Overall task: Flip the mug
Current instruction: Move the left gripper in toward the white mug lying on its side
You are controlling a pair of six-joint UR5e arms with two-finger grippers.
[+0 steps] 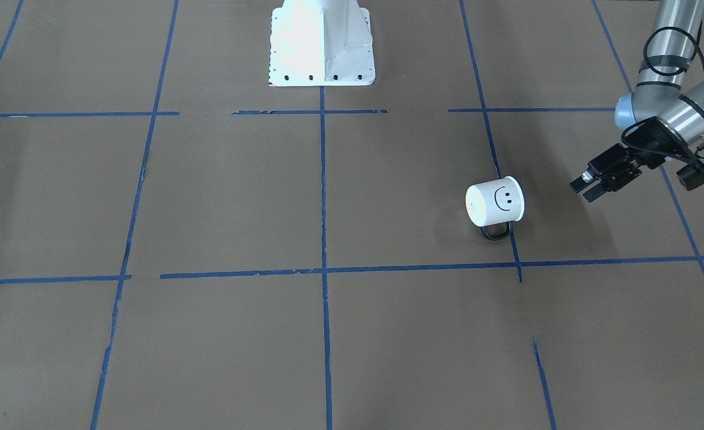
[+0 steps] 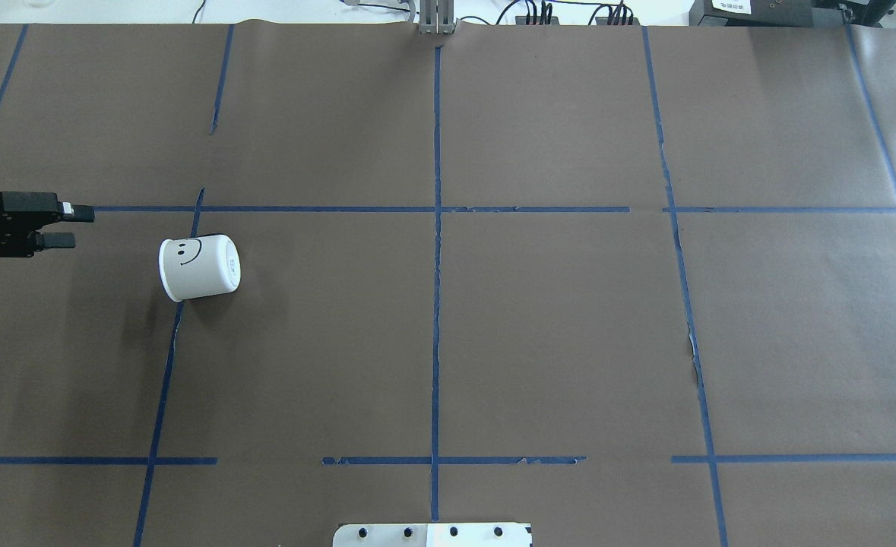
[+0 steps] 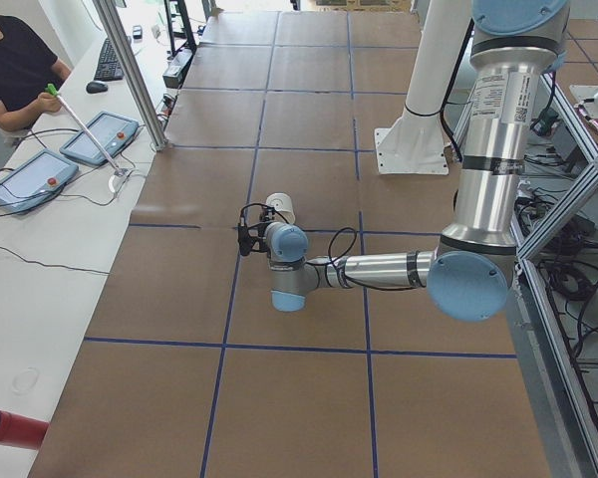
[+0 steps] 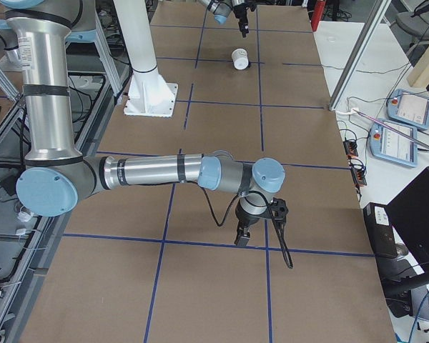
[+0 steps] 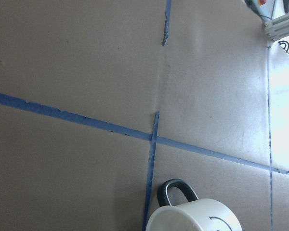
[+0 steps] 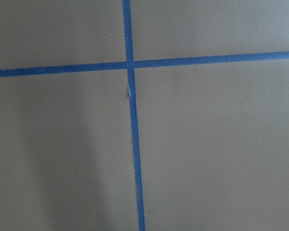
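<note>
Mug (image 1: 495, 202) lying on its side, left pincer (image 1: 587, 188) hovering near it.
The mug is resting on the table (image 1: 220, 197), on the robot's left, rim facing the empty, parted left pincer; the right pincer (image 4: 242, 236) is hanging far right, and I cannot tell its opening.

Smooth white mug (image 1: 495, 203), matt brown paper (image 1: 226, 197)

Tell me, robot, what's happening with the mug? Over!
Left gripper open, empty, short of the mug. Right gripper far off, open or shut unclear. The mug lies on its side, untouched. Nothing between them.
</note>
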